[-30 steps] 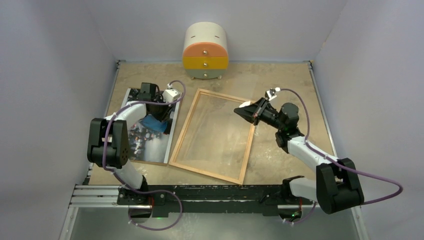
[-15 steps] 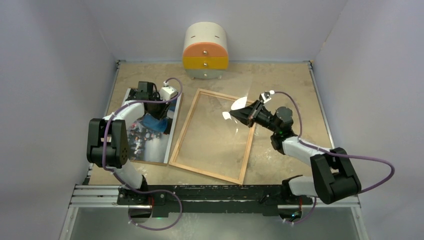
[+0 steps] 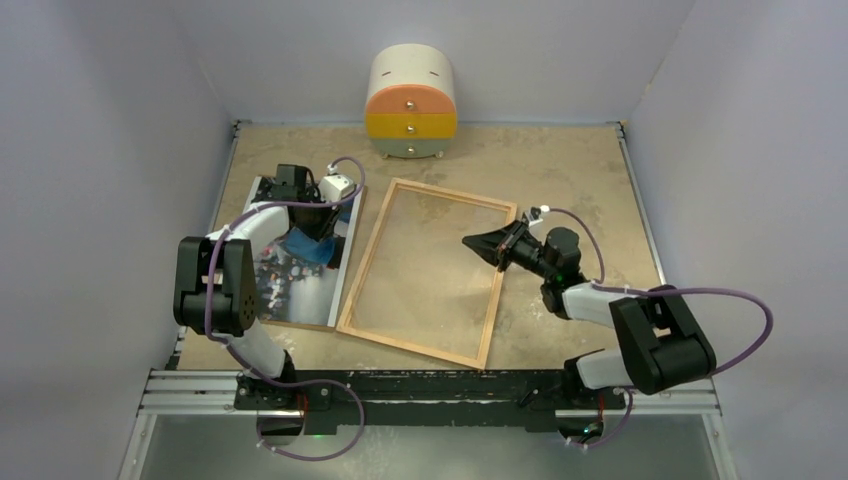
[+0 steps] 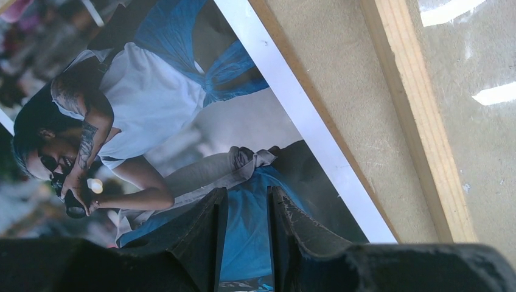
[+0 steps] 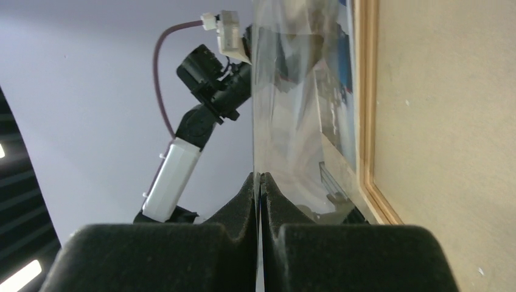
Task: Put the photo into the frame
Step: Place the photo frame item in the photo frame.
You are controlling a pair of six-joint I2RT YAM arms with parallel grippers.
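Observation:
The photo [image 3: 290, 285] lies flat at the left of the table, and the left wrist view shows its people in blue and white [image 4: 158, 103]. My left gripper [image 3: 318, 228] points down over its far right part, open by a narrow gap [image 4: 248, 191] through which the blue print shows. The light wooden frame [image 3: 410, 345] lies flat in the middle, its left border [image 4: 420, 121] beside the photo. My right gripper [image 3: 468, 242] hangs over the frame's right border, shut [image 5: 260, 176] on the edge of a clear pane [image 5: 292, 121]. The pane reaches out over the frame [image 5: 365, 109].
A round cream, orange and yellow drawer cabinet [image 3: 411, 104] stands at the back wall. A brown board edge [image 3: 300, 325] shows under the photo. Grey walls close in the left and right sides of the table [image 3: 580, 160].
My right gripper has swung lower and nearer over the frame's right border with the clear pane; the bright glints on the pane are gone. The left arm has barely moved.

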